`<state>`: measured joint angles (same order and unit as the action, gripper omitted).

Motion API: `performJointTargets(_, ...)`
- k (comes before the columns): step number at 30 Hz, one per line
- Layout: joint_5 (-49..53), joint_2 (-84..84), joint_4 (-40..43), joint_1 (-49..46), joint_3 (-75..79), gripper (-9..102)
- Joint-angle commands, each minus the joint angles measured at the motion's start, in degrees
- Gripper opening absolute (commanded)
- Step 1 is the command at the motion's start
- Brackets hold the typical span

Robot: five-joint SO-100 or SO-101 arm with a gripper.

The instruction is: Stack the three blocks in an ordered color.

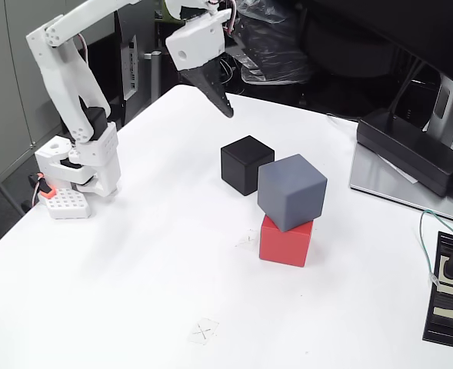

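Tool (224,106) above, well apart from black block (246,164)

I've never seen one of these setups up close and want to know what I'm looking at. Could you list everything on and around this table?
red block: 1, red, on the table right of centre, under the grey one
grey block: 1, slate grey, sitting on the red block, twisted and overhanging it
black block: 1, black, on the table just behind and left of the stack
power brick: 1, black, flat, at the right edge with a cable
power strip: 1, black, lower right, one plug in it
table: 1, white, with faint X marks
arm: 1, white, based at the table's left edge
hand: 1, white with dark fingers, in the air above the table's far side, holding nothing
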<state>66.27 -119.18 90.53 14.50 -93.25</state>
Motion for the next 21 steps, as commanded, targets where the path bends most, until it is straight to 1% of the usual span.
performJointTargets(1, -6.77, -3.69, -0.35, 5.54, -5.54, 34)
performJointTargets(6, -17.49, -3.60, -1.23, 13.71, -10.02, 34)
performJointTargets(11, -25.58, -3.52, -8.70, 18.28, -14.33, 34)
performJointTargets(15, -28.39, -3.52, -15.03, 19.95, -21.97, 34)
performJointTargets(21, -29.00, -3.52, -23.91, 20.48, -30.85, 34)
